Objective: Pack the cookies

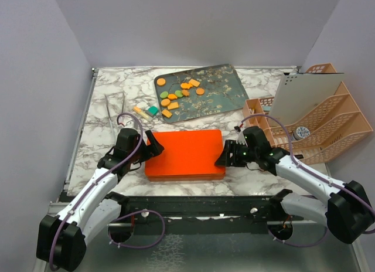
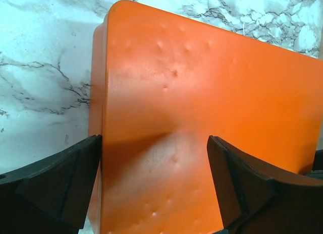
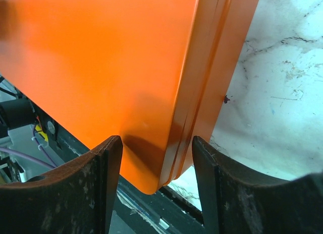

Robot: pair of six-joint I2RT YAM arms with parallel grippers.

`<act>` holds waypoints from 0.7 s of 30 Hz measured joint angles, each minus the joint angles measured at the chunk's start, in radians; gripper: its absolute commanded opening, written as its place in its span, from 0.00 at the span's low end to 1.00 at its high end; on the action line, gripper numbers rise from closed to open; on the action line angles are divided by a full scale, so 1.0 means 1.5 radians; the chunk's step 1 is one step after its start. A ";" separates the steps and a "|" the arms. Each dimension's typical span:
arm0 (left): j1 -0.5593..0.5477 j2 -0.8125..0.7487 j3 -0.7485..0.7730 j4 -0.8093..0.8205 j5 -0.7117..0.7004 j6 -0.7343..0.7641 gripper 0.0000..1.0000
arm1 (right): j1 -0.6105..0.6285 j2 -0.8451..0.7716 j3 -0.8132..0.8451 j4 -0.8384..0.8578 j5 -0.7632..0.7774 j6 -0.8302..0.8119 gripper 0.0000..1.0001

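The cookies (image 1: 179,93), orange rounds and squares with a few green ones, lie on a dark patterned tray (image 1: 225,78) at the back of the table. In front of it sits a closed orange box (image 1: 184,153), (image 2: 202,93), (image 3: 101,57). My left gripper (image 1: 151,144), (image 2: 154,163) is at the box's left end, open wide, one finger by the side edge and the other over the lid. At the right end, my right gripper (image 1: 222,155), (image 3: 157,163) is open around the near corner, with a gap on both sides. Neither holds anything.
A teal block (image 1: 152,110) and a yellow block (image 1: 140,113) lie left of the tray, with metal tongs (image 1: 111,111) further left. A peach file rack (image 1: 316,119) with a white board fills the right side. Purple walls enclose the marble table (image 1: 105,84).
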 measured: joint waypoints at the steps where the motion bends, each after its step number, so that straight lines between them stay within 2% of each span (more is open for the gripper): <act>1: 0.000 -0.001 -0.003 0.000 0.000 -0.002 0.92 | 0.000 0.000 0.000 0.000 0.000 0.000 0.64; 12: 0.000 -0.011 -0.044 0.045 -0.004 -0.034 0.86 | -0.006 0.024 -0.034 0.072 -0.018 0.028 0.61; 21: 0.005 0.017 -0.081 0.097 -0.043 -0.056 0.84 | -0.017 0.114 -0.006 0.163 -0.037 0.032 0.59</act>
